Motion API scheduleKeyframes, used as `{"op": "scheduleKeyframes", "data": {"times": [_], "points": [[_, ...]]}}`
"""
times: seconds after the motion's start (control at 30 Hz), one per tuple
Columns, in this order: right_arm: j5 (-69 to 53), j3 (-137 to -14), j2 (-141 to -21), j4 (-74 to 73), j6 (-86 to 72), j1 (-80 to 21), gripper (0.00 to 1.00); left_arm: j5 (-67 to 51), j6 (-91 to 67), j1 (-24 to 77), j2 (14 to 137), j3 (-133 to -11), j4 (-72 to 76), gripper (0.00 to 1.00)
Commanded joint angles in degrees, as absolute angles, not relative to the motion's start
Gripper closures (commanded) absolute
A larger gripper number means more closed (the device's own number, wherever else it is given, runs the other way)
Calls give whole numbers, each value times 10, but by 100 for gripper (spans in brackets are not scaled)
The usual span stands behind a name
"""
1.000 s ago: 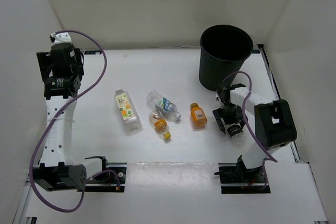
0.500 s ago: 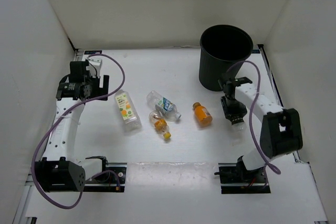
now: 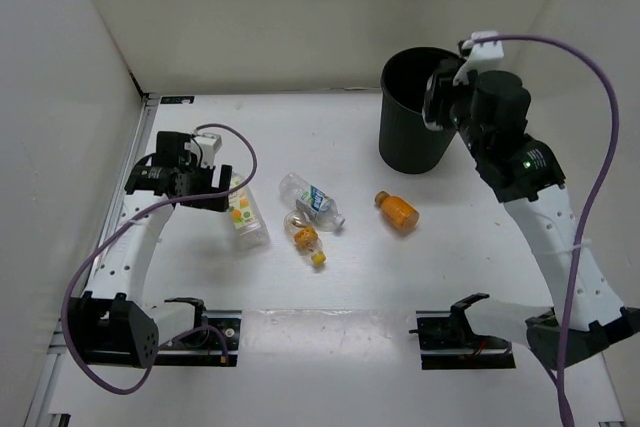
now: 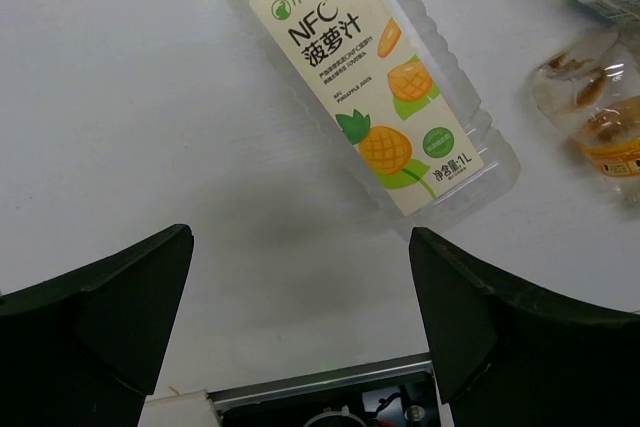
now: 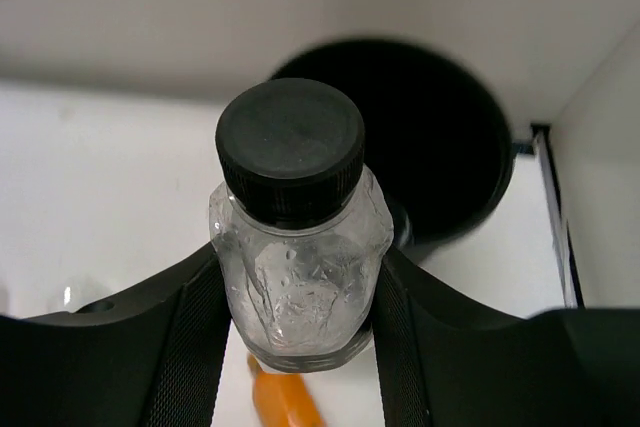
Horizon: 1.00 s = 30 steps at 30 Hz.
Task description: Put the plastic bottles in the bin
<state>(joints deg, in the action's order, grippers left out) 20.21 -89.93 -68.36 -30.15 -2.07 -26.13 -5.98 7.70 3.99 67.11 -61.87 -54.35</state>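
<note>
1. My right gripper (image 3: 443,97): a second ago it was low over the table, just right of the orange bottle (image 3: 397,210). It is now raised to the right rim of the bin (image 3: 400,142).
2. Right arm: it reaches up and away from its base, with the wrist tipped toward the bin's mouth.
3. Right fingers (image 5: 200,337): they pinch a black-capped clear bottle (image 5: 297,247) by its body, cap pointing up toward my wrist. The bin's opening lies just beyond it.
4. Orange bottle: it has shifted slightly rightward and now lies slantwise on the table, near the bin's base.
5. My left gripper (image 4: 300,247): a second ago it was folded up at the far left. It now hangs low over the table beside the pineapple-label bottle (image 4: 370,87).
6. Left fingers (image 4: 110,317): they are spread wide and touch nothing.
7. Pineapple-label bottle, blue-label bottle (image 3: 312,200) and yellow-capped bottle (image 3: 305,239): all lie mid-table, unmoved. The last two are touching.
</note>
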Motion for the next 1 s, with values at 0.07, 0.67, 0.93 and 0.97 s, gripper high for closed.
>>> {"op": "scheduleKeyframes", "data": {"times": [0.07, 0.67, 0.93, 0.97], "points": [[291, -1039, -848, -170, -53, -218, 90, -73, 32, 42, 653, -582, -510, 0], [324, -1154, -1037, -283, -112, -194, 1, -127, -39, 95, 837, -699, -515, 0], [323, -1058, -932, -283, -137, -206, 1, 0, -62, 112, 946, -775, -557, 0], [329, -1036, -921, -283, -137, -206, 1, 12, -67, 112, 953, -780, -557, 0]]}}
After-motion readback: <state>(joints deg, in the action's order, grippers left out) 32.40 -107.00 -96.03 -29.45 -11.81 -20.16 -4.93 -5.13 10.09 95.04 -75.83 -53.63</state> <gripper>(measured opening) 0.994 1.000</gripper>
